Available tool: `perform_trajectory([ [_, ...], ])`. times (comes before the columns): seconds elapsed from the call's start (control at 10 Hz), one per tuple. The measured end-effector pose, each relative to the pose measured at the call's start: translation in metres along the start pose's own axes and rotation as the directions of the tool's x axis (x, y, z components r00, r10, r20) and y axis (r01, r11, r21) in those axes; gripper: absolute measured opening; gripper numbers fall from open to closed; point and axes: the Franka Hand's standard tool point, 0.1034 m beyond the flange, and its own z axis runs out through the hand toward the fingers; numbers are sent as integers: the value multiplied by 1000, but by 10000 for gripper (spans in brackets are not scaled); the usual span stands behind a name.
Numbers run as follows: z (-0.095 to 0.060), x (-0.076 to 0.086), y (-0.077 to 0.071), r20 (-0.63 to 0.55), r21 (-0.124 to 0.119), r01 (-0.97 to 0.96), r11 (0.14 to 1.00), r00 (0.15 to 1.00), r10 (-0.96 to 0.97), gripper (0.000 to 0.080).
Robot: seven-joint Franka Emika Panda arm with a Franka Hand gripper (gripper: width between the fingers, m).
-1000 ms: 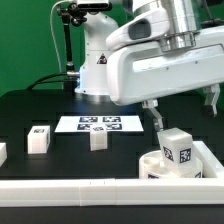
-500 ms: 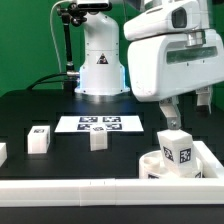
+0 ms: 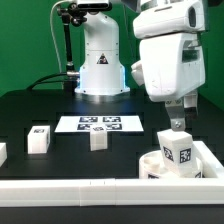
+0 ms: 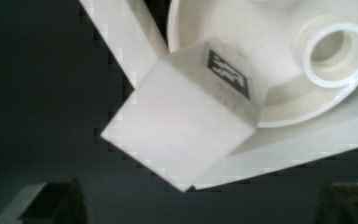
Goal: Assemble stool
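Note:
The round white seat (image 3: 152, 166) lies low at the exterior view's right front corner, with a white tagged leg block (image 3: 178, 150) standing on it. My gripper (image 3: 183, 117) hangs just above that block, open and empty. In the wrist view the same leg block (image 4: 179, 135) fills the middle, with its tag on a side face, on the seat (image 4: 291, 95) beside a round socket (image 4: 341, 52). My gripper (image 4: 202, 205) shows only dark fingers (image 4: 51, 203) at the picture's two sides, wide apart and clear of the block. Two more leg blocks (image 3: 38, 139) (image 3: 98, 139) stand on the black table.
The marker board (image 3: 98, 124) lies flat behind the two loose blocks. Another white piece (image 3: 2, 152) shows at the exterior view's left edge. A white rail (image 3: 80, 187) runs along the front, with a white wall (image 3: 214, 156) right of the seat. The robot base (image 3: 100, 70) stands at the back.
The arm has turned the gripper but otherwise barely moved. The gripper still sits over the leg block on the seat. The parts have not moved.

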Motion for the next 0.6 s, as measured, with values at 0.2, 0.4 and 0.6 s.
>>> perform_trajectory([
  [0.2,4,3,1,37,-8,231,973,972,-231,649],
  [0.4,10,0,-1,64,12,406,914,912,-406,649],
  [0.6,15,-2,-2,82,32,525,850,847,-526,649],
])
